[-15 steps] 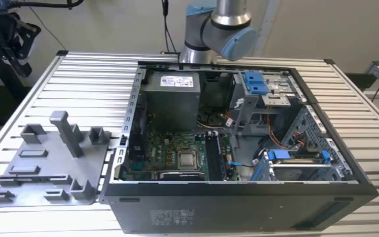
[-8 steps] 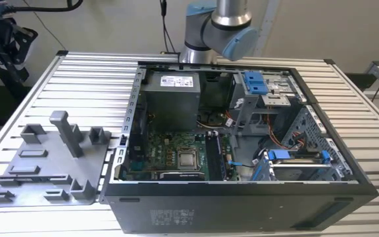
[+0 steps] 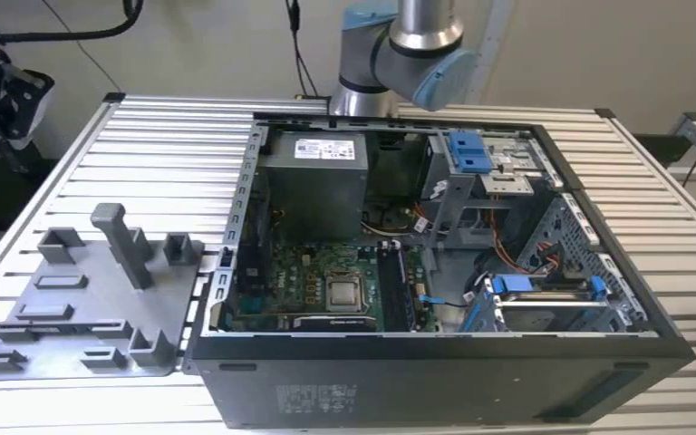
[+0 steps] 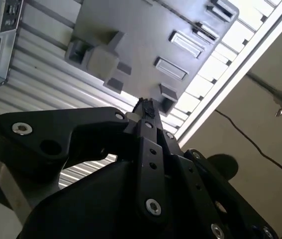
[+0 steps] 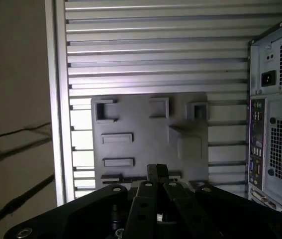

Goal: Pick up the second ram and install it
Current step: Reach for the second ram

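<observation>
A grey fixture plate (image 3: 94, 299) lies on the slatted table, on the exterior view's left of the open computer case (image 3: 445, 272). A thin dark strip stands in the plate's long slot (image 3: 64, 324); it looks like the second ram, though I cannot tell for sure. In both wrist views my gripper (image 4: 145, 105) (image 5: 156, 172) hangs well above the plate (image 5: 145, 134), its black fingers pressed together with nothing between them. The green motherboard (image 3: 323, 285) lies in the case, and a dark stick (image 3: 394, 292) stands in one of its slots.
Part of the arm (image 3: 402, 54) rises behind the case. The plate carries several raised grey holders, one a tall post (image 3: 124, 245). The case's back panel (image 5: 275, 124) stands beside the plate. A table edge rail (image 5: 58, 99) and cables run nearby.
</observation>
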